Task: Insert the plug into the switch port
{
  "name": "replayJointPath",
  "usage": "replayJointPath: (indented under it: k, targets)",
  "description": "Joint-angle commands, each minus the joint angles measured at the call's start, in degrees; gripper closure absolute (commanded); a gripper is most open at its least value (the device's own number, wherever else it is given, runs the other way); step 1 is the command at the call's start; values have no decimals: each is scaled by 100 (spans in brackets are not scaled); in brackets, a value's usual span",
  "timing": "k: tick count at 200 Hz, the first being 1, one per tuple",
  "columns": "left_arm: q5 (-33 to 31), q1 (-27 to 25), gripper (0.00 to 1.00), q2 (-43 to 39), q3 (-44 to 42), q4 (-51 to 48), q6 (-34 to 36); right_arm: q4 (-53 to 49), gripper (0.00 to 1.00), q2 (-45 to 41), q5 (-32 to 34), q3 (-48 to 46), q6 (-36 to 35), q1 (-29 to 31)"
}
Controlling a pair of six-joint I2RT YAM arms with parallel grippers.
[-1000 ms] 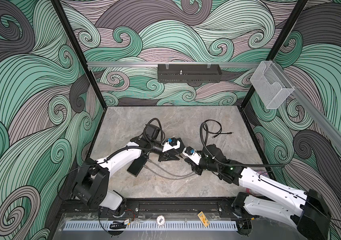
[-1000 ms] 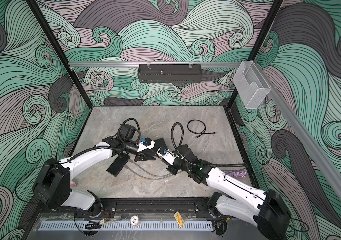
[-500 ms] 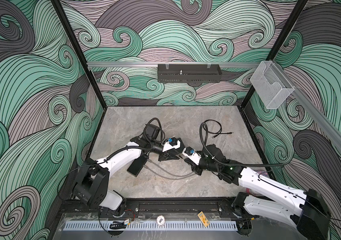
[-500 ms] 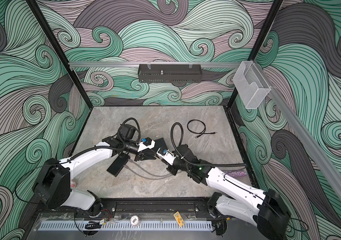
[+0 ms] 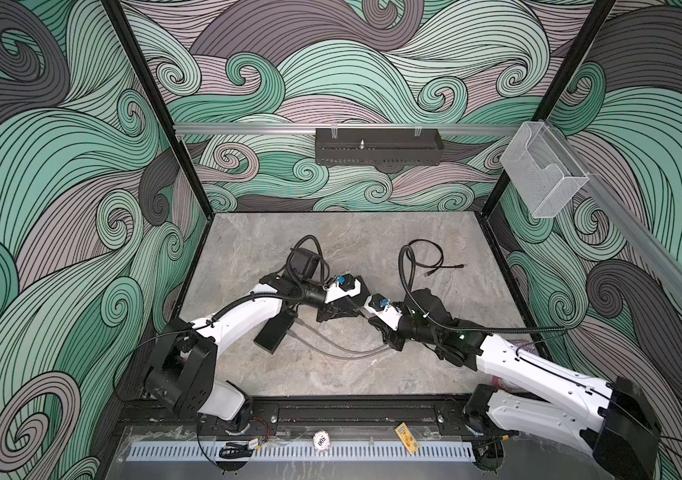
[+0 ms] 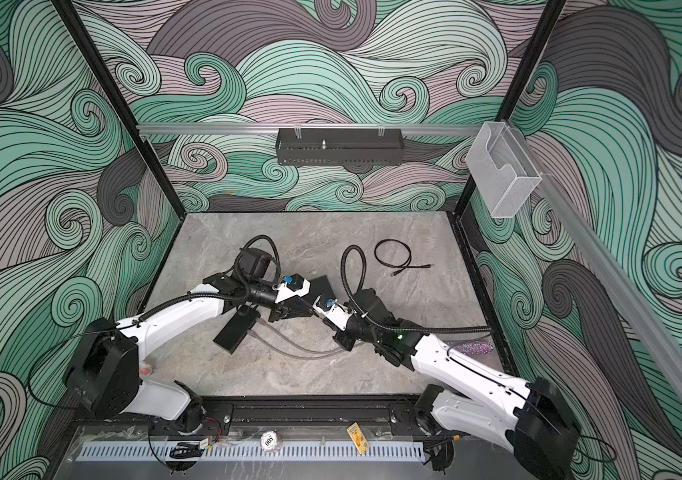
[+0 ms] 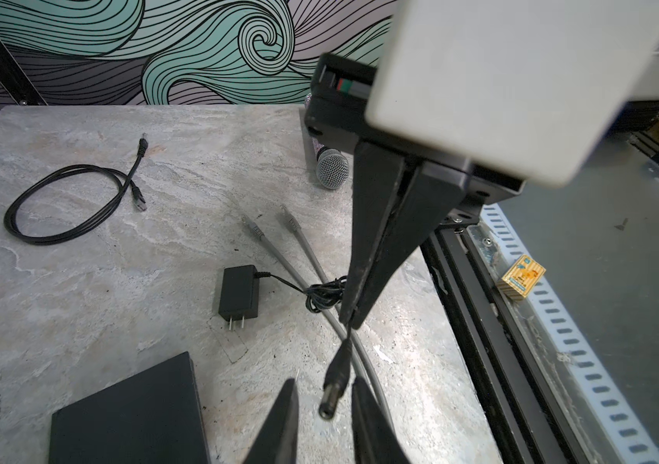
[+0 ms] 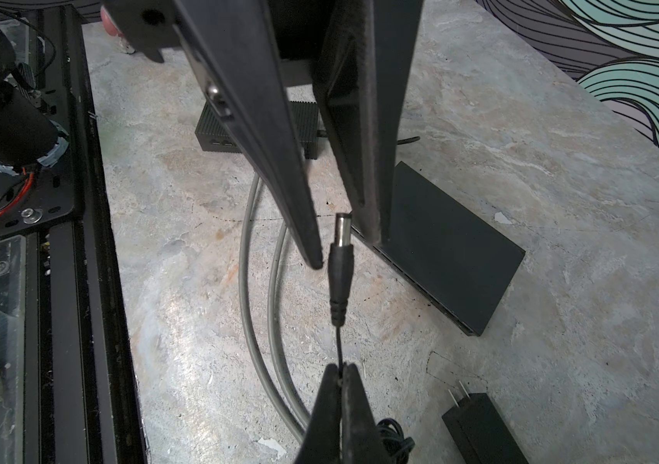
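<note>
While the right gripper (image 8: 341,371) pinches the thin power cord (image 8: 338,345) just behind it, the barrel plug (image 7: 334,385) hangs in the air above the tabletop (image 7: 99,261), apart from the black switch (image 8: 452,249). The left gripper (image 7: 324,387) stands with fingers (image 7: 285,413) spread either side of the plug, a gap showing on each side, gripping nothing. It looks like a handover; the insertion is all to come, and the power port probably sits on a face hidden from these views.

Both top views: high above, looking down on the whole surface (image 5: 331,232). Wrist views: close on the plug (image 7: 334,385) (image 8: 342,257), from opposite ends.
</note>
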Motion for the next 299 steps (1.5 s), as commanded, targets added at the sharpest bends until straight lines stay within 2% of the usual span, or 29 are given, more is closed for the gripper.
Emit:
replayJointPath:
  k: [1, 24, 46, 88, 108, 137, 166, 178, 190, 199, 207, 209, 211, 212, 214, 234, 262, 281, 299]
  targets:
    - [19, -24, 69, -144, 184, -74, -36, -15, 100, 22, -57, 21, -27, -15]
    - [38, -24, 69, -144, 192, -89, -27, -15, 100, 30, -37, 21, -19, -15]
    - [80, -24, 75, -144, 210, -141, 25, -30, 100, 31, -40, 22, -26, -15]
    - [116, -24, 69, -149, 193, -100, 17, -86, 100, 117, -38, 75, -27, -15]
    - [146, -24, 78, -144, 215, -147, 55, -59, 100, 92, -23, 57, -34, -15]
    - [167, -24, 98, -110, 271, -275, 180, -55, 100, 67, -2, 47, -14, -15]
    - [176, -24, 99, -82, 307, -359, 230, -39, 100, 30, 31, 29, -9, -16]
    - [187, -24, 99, -100, 307, -350, 220, -30, 78, 17, 54, 26, 3, -16]
    - [228, -24, 99, -94, 314, -348, 221, 16, 71, -43, 26, -4, 16, -28]
    - [278, -24, 99, -92, 324, -362, 234, 100, 56, -135, -81, -59, 11, -30]
    - [357, -29, 99, -99, 340, -373, 231, 202, 36, -230, -190, -110, 12, -29]
    - [382, -25, 99, -97, 346, -373, 229, 216, 28, -256, -213, -118, 16, -25]
    - [402, -25, 100, -99, 350, -382, 228, 237, 10, -283, -226, -128, 15, -24]
    - [412, -24, 100, -99, 355, -390, 237, 248, 6, -293, -234, -133, 16, -24]
    - [431, -29, 100, -95, 359, -390, 243, 273, 2, -314, -246, -147, 30, -24]
    - [621, -24, 100, -64, 434, -536, 311, 672, 1, -631, -221, -316, 413, -71]
    - [680, -32, 100, -98, 498, -752, 447, 1495, 1, -1362, 359, -950, 1112, -111]
    - [735, -34, 100, -134, 509, -818, 482, 1170, 6, -1640, 249, -960, 1201, -123]
    - [858, -37, 100, -101, 518, -881, 568, 698, 9, -1395, -318, -691, 1375, -126]
